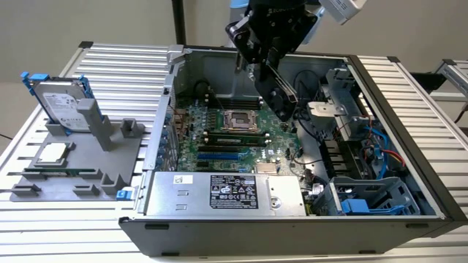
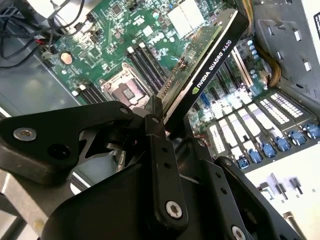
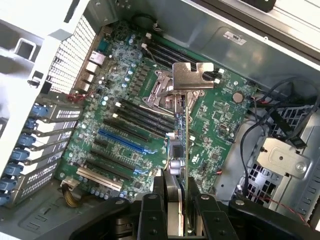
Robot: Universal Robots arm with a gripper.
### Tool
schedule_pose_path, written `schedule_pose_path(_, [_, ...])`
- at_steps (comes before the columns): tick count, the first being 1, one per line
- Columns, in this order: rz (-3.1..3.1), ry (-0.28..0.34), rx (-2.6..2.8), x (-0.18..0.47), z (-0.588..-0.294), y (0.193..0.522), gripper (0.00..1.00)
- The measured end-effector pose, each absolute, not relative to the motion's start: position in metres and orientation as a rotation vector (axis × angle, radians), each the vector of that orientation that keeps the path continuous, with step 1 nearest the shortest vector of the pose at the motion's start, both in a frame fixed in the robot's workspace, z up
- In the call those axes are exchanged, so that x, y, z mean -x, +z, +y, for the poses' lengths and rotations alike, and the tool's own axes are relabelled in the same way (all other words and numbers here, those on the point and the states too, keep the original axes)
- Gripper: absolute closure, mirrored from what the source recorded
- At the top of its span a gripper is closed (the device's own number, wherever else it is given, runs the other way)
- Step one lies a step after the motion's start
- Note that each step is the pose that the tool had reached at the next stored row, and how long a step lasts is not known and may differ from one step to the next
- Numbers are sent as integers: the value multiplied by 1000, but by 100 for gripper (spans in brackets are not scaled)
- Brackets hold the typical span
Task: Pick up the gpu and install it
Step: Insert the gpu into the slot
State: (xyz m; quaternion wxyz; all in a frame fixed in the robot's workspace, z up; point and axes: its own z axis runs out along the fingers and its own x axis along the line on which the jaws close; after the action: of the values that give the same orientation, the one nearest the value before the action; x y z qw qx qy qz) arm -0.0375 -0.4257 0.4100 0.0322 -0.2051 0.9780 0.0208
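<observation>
First wrist view: gpu (edge-on) above motherboard

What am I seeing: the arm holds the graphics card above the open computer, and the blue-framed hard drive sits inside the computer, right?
Not quite. The hard drive stands outside the computer, in the grey holder at the exterior view's left. The rest holds: the gripper grips the graphics card above the open computer.
</observation>
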Motion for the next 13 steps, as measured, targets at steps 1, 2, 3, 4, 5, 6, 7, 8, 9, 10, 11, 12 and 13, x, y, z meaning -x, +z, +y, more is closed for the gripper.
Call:
schedule_pose_path(1, [3008,65,645,38,-426,410,100])
schedule_pose_path(2, [3006,65,659,38,-426,410,100])
schedule_pose_path(3, [3003,66,672,38,-426,410,100])
schedule_pose_path(4, [3000,66,686,38,-426,410,100])
schedule_pose_path(5, [2997,66,699,38,-426,410,100])
schedule_pose_path(6, [2994,67,713,38,-426,410,100])
schedule_pose_path(7, [2991,67,726,38,-426,410,100])
schedule_pose_path(8, [2988,68,740,38,-426,410,100])
schedule_pose_path(9, [2985,68,754,38,-426,410,100])
schedule_pose_path(10, [2981,69,768,38,-426,410,100])
schedule_pose_path(11, [2978,69,781,38,-426,410,100])
schedule_pose_path(12, [2974,69,795,38,-426,410,100])
schedule_pose_path(13, [2971,70,808,38,-426,410,100])
